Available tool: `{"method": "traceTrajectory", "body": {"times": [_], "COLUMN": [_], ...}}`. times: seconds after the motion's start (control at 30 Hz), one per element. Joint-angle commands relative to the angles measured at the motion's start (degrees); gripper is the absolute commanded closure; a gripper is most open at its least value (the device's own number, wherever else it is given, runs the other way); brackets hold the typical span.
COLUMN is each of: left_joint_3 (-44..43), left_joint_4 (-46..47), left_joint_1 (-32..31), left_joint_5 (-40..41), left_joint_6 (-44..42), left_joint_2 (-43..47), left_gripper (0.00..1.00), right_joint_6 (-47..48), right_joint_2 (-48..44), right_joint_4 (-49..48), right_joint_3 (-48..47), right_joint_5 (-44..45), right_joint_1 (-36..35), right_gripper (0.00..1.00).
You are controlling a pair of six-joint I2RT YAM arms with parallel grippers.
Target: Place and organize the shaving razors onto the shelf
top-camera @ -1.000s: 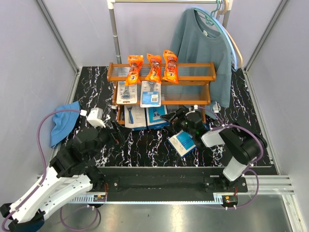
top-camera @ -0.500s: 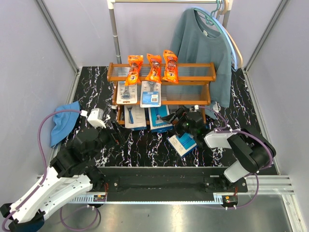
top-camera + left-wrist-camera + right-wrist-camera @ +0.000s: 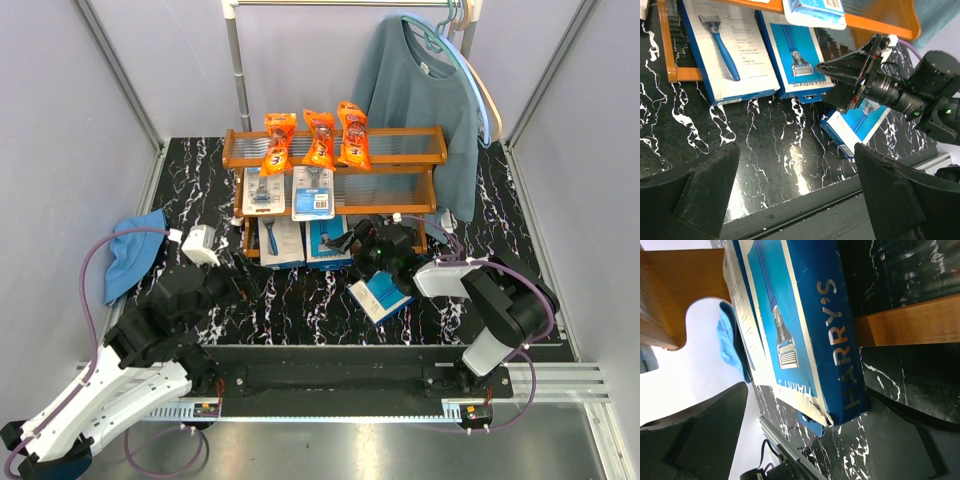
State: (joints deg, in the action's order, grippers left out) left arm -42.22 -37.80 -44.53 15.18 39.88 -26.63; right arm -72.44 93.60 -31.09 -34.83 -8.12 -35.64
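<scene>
The shelf (image 3: 405, 133) holds three orange razor bags (image 3: 318, 140) on its top tier and two blister cards (image 3: 311, 192) on the middle one. Two blue razor boxes (image 3: 280, 240) (image 3: 325, 243) lie side by side on the bottom tier. A third blue box (image 3: 382, 297) lies flat on the table in front. My right gripper (image 3: 354, 242) is open at the right edge of the second box (image 3: 805, 325), whose near corner sits between the spread fingers (image 3: 700, 435). My left gripper (image 3: 240, 278) hovers open and empty over the table, with the boxes (image 3: 727, 50) ahead of it.
A teal sweater (image 3: 420, 90) hangs from the metal rail behind the shelf's right end. At the left of the table lies a blue cloth (image 3: 135, 255). Grey walls close in both sides.
My right gripper has opened and let go of the second blue box, which now rests on the bottom tier. The left arm has not moved.
</scene>
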Motion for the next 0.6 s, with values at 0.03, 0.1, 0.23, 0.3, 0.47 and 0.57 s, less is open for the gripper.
{"method": "traceTrajectory", "body": {"times": [0.03,0.1,0.23,0.3,0.47,0.57], "left_joint_3": [0.9,1.3,1.9,2.0,2.8,3.6], "left_joint_4": [2.0,2.3,2.2,2.1,2.6,3.2], "left_joint_1": [0.2,0.2,0.2,0.2,0.2,0.1], "left_joint_5": [-1.5,-1.6,-2.0,-2.1,-2.4,-3.0], "left_joint_6": [-0.3,-0.3,-0.5,-0.3,-0.2,0.1], "left_joint_2": [-0.3,-0.2,-0.3,-0.3,-0.5,-1.4], "left_gripper": [0.01,0.01,0.01,0.01,0.01,0.01], "right_joint_6": [2.7,3.2,3.8,3.6,2.7,2.7], "right_joint_2": [0.1,-0.3,-1.8,-2.8,-5.6,-7.3], "right_joint_4": [3.1,4.5,7.6,7.4,4.3,3.6], "right_joint_3": [-4.5,-4.8,-4.0,-2.7,1.1,2.0], "right_joint_5": [0.6,1.2,1.9,2.0,2.5,2.5], "right_joint_1": [-0.6,-0.7,-0.7,-0.8,-1.3,-1.3], "right_gripper": [0.00,0.00,0.00,0.00,0.00,0.00]}}
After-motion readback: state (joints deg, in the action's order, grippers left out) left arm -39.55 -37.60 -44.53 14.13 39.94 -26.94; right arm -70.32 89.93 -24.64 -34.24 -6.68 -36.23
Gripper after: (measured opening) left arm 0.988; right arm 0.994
